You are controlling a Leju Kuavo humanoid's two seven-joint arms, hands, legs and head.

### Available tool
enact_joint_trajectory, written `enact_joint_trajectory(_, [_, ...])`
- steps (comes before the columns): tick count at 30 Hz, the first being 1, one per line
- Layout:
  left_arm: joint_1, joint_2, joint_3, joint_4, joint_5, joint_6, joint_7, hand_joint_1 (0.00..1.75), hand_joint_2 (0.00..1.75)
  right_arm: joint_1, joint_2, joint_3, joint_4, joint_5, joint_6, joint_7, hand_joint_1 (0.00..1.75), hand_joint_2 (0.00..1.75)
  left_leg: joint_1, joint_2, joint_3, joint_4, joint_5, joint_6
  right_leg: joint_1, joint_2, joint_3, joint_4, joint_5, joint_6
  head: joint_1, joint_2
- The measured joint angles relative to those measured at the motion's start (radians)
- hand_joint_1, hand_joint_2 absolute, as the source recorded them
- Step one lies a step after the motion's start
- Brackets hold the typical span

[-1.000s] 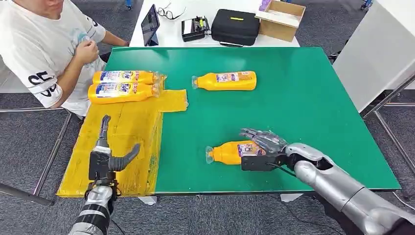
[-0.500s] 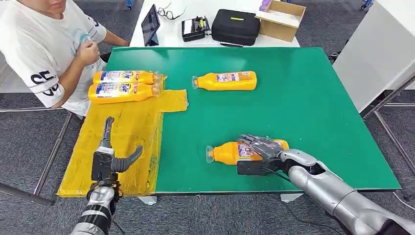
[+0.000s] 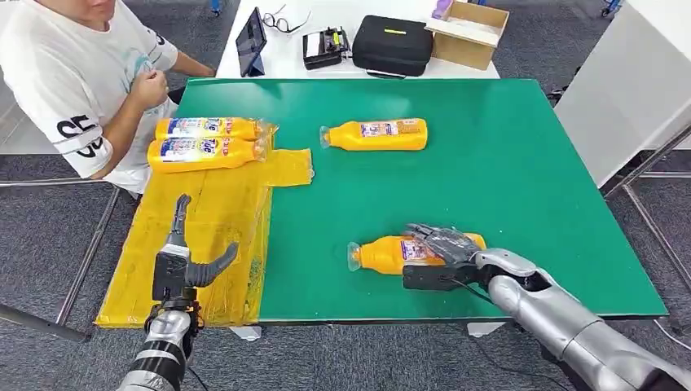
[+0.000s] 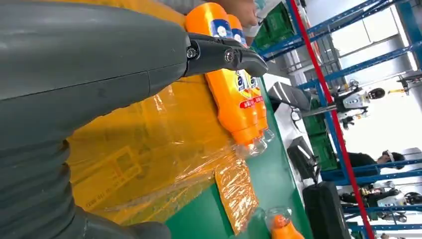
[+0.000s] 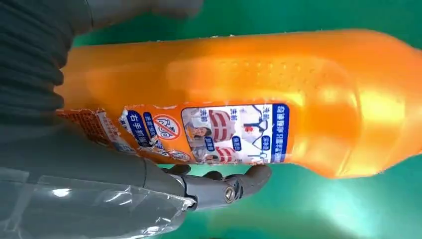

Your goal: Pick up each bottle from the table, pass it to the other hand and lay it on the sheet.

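At the far left a person (image 3: 73,81) sat beside the green table (image 3: 505,179). My left hand (image 3: 181,265) hovered over the yellow sheet (image 3: 212,220) with its fingers apart and nothing in it. Two bottles (image 3: 208,142) lay side by side on the far end of that sheet, caps pointing toward the table's middle. A third bottle (image 3: 375,134) lay on its side on the bare green surface, well apart from both hands.

Further right, the near bottle (image 3: 383,254) lay on its side close to the table's front edge, cap toward the sheet. My right hand (image 3: 440,248) was draped over its label end, fingers (image 3: 432,236) curved across the top. In the right wrist view the thumb (image 5: 224,186) sat at the near bottle's upper edge, and the fingers lay along its lower edge. I could not tell whether the grip had fully closed, and the bottle rested on the table.

I judged the bottle to be rigid plastic, smooth and somewhat slippery, and moderately heavy if full. The flat-sided body at the label was the best place to hold it. Gripping there left the neck end free for the left hand at the handover.
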Motion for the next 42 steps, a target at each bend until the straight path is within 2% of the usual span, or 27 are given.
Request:
enact_joint_trajectory(22, [-0.011, -0.006, 0.002, 0.017, -0.003, -0.003, 0.000, 0.00, 1.75, 0.008, -0.102, 0.001, -0.093, -0.003, 0.065, -0.016, 1.75, 1.75, 0.000, 0.000, 0.000, 0.000, 0.000, 0.000, 0.000, 0.000, 0.000, 0.000, 0.000, 0.000, 0.000, 0.000])
enact_joint_trajectory(25, [-0.013, -0.006, 0.002, 0.018, -0.003, -0.003, 0.000, 0.00, 1.75, 0.009, -0.103, 0.002, -0.094, -0.001, 0.051, -0.016, 1.75, 1.75, 0.000, 0.000, 0.000, 0.000, 0.000, 0.000, 0.000, 0.000, 0.000, 0.000, 0.000, 0.000, 0.000, 0.000])
enact_joint_trajectory(27, [-0.014, -0.008, 0.002, 0.019, -0.003, -0.003, 0.000, 0.00, 1.75, 0.024, -0.094, -0.007, -0.097, 0.006, -0.014, -0.030, 1.75, 1.75, 0.000, 0.000, 0.000, 0.000, 0.000, 0.000, 0.000, 0.000, 0.000, 0.000, 0.000, 0.000, 0.000, 0.000])
enact_joint_trajectory(29, [-0.013, -0.009, 0.002, 0.019, -0.006, -0.003, 0.000, 0.00, 1.75, 0.074, -0.044, -0.052, -0.098, 0.051, -0.148, -0.047, 1.75, 1.75, 0.001, 0.000, -0.001, 0.000, 0.000, 0.000, 0.002, 0.000, 0.000, 0.000, 0.000, 0.000, 0.000, 0.000])
enact_joint_trajectory(31, [-0.005, -0.009, 0.005, 0.011, -0.012, -0.002, 0.004, 0.00, 1.75, 0.136, 0.047, -0.127, -0.100, 0.104, -0.310, -0.072, 1.75, 1.75, 0.003, 0.000, -0.002, -0.001, 0.000, 0.000, 0.003, 0.001, 0.000, 0.001, 0.000, 0.000, 0.000, 0.000])
enact_joint_trajectory(32, [0.006, -0.011, 0.008, -0.005, -0.018, -0.002, 0.011, 0.00, 1.75, 0.183, 0.128, -0.196, -0.110, 0.127, -0.428, -0.094, 1.75, 1.75, 0.003, 0.001, -0.002, -0.001, -0.001, -0.001, 0.003, 0.001, -0.002, 0.001, 0.000, 0.000, 0.001, 0.000])
enact_joint_trajectory(36, [0.059, -0.023, 0.013, -0.089, -0.007, -0.045, 0.057, 0.00, 1.75, 0.283, 0.378, -0.391, -0.244, 0.151, -0.732, -0.158, 1.75, 1.75, 0.004, 0.000, -0.004, -0.001, 0.000, -0.002, 0.004, 0.000, -0.006, 0.002, -0.002, -0.002, 0.000, 0.000])
enact_joint_trajectory(38, [0.089, -0.031, 0.014, -0.137, 0.005, -0.068, 0.082, 0.00, 1.75, 0.319, 0.454, -0.471, -0.324, 0.144, -0.800, -0.178, 1.75, 1.75, 0.005, -0.001, -0.004, -0.001, 0.000, -0.002, 0.004, -0.002, -0.005, 0.002, -0.003, -0.003, 0.000, 0.000])
enact_joint_trajectory(42, [0.114, -0.039, 0.014, -0.193, 0.014, -0.076, 0.102, 0.00, 1.75, 0.374, 0.544, -0.576, -0.412, 0.140, -0.802, -0.196, 1.75, 1.75, 0.002, 0.000, -0.005, -0.001, -0.001, -0.001, 0.001, -0.001, -0.006, 0.001, -0.002, -0.002, 0.000, 0.000])
